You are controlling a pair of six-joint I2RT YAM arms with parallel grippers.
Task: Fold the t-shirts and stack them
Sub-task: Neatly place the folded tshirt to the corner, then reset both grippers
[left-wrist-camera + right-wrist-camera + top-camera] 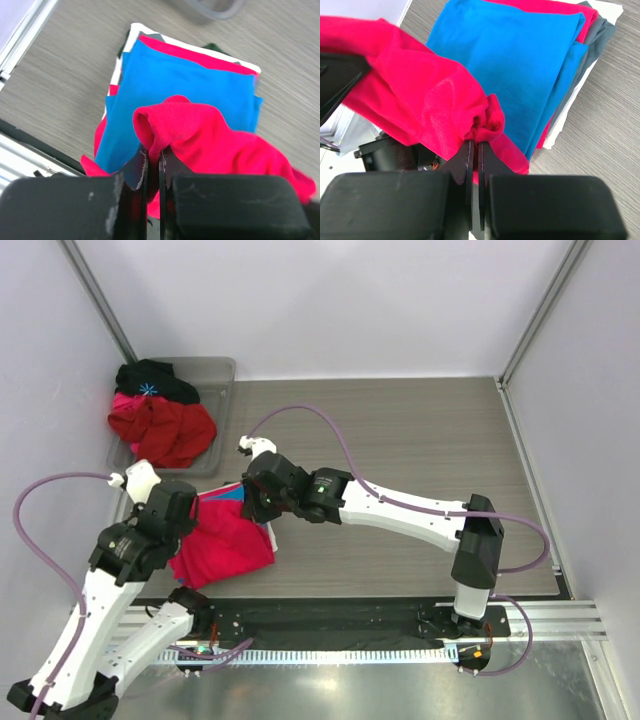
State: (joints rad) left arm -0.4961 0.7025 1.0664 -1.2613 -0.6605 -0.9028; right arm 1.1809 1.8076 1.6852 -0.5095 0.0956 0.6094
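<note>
The left gripper (pixel 152 152) has its two black fingers pressed together on a raised ridge of the bright crimson-pink cotton t-shirt (pixel 210 135); the right gripper (pixel 476 147) is likewise clamped shut on another bunched edge of the same garment. Both pinches sit close together over the near left part of the grey wood-grain table (pixel 420 440). The cloth hangs between them in a loose drape rather than a taut sheet, and part of it sags over the stack below.

That stack lies directly beneath and a little beyond the held shirt; its top layer is the flat, folded bright blue t-shirt (pixel 185 85), with the pink-red t-shirt (pixel 200 56) showing as a strip at its far edge and dark grey and white layers (pixel 600 30) under those.

Two holds on one garment suggest that the arms mean to carry it as a pair so that it keeps some shape. It looks neatly rectangular, so by my reading it is already properly folded; laying it squarely on the blue one is probably the next step.

The clear plastic bin (pixel 222 370) at the far left holds a heap of red and black clothes (pixel 160 425), apparently waiting their turn.
</note>
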